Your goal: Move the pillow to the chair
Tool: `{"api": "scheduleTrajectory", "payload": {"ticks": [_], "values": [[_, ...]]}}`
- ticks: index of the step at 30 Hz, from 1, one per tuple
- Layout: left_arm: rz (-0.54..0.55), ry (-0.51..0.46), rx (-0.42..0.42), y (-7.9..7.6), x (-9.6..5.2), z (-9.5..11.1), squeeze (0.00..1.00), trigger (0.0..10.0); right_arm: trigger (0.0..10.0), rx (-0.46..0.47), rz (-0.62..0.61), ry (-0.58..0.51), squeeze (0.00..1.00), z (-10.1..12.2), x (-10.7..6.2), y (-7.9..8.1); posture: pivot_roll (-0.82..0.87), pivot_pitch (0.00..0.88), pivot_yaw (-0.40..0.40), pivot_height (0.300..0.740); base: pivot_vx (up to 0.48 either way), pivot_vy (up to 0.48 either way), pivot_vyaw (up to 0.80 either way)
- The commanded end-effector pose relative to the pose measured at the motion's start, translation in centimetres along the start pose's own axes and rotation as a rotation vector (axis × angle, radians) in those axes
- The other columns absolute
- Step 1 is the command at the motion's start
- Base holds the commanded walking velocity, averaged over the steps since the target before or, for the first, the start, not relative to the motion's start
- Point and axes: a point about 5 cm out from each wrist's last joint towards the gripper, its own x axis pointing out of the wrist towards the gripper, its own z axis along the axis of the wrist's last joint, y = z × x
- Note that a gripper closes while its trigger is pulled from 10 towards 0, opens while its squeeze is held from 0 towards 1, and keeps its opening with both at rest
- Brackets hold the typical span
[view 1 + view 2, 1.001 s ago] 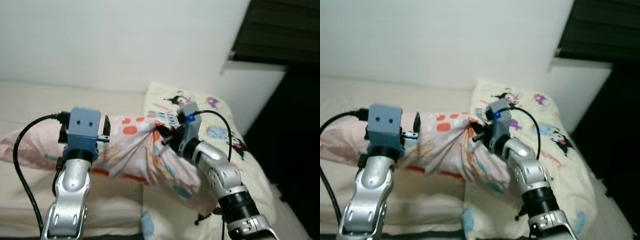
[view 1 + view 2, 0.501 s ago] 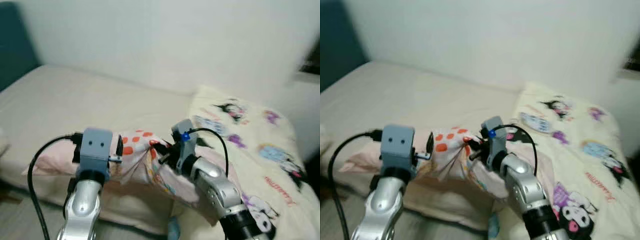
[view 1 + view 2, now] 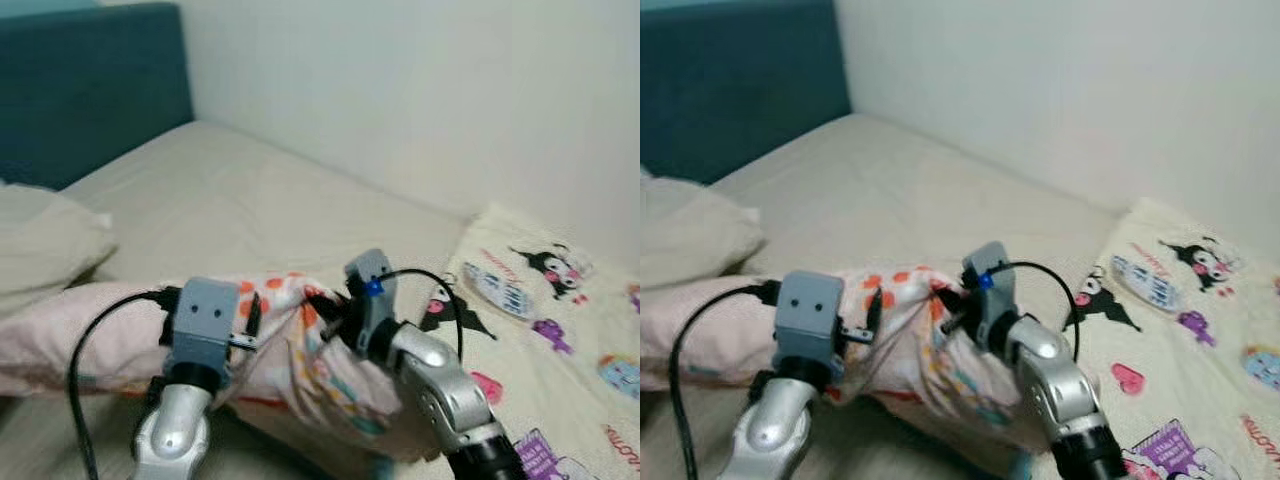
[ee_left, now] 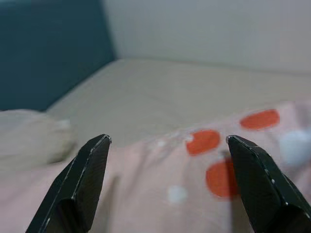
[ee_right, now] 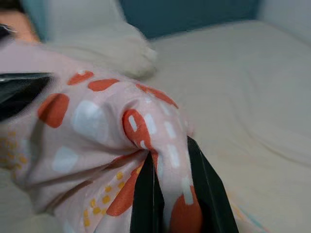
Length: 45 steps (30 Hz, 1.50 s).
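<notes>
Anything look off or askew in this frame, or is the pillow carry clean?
Slightly lopsided: the right gripper pinches only a bunched fold of the pink pillow, while the left gripper has its jaws open over it, so the pillow sags. Nothing spilled or damaged.

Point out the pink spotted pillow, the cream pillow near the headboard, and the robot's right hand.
pink spotted pillow (image 3: 902, 330), right eye view, on its bunched patterned middle.
cream pillow (image 3: 690, 235), right eye view, on its top surface.
right hand (image 5: 176, 194), right wrist view, between the fingertips pinching the fabric.
</notes>
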Motion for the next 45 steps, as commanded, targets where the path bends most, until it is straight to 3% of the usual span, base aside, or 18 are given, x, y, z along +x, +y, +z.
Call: {"api": "scheduleTrajectory", "payload": {"ticks": [1, 15, 45], "values": [[-0.001, -0.021, 0.001, -0.2, 0.1, 0.0, 0.00, 10.0, 0.0, -0.037, -0.024, -0.096, 0.00, 2.0, -0.1, -0.6, 0.14, 0.000, -0.121, 0.728, 0.000, 0.000, 0.80], [0.019, -0.047, 0.038, 0.0, 0.9, 0.4, 0.00, 10.0, 0.0, -0.025, -0.022, -0.100, 0.00, 2.3, -0.1, -0.7, 0.13, 0.000, -0.123, 0.728, 0.000, 0.000, 0.80], [0.021, -0.067, 0.044, -0.2, 1.2, 0.9, 0.00, 10.0, 0.0, -0.019, -0.007, -0.099, 0.00, 2.4, -0.1, -0.7, 0.13, 0.000, -0.130, 0.728, 0.000, 0.000, 0.80]]}}
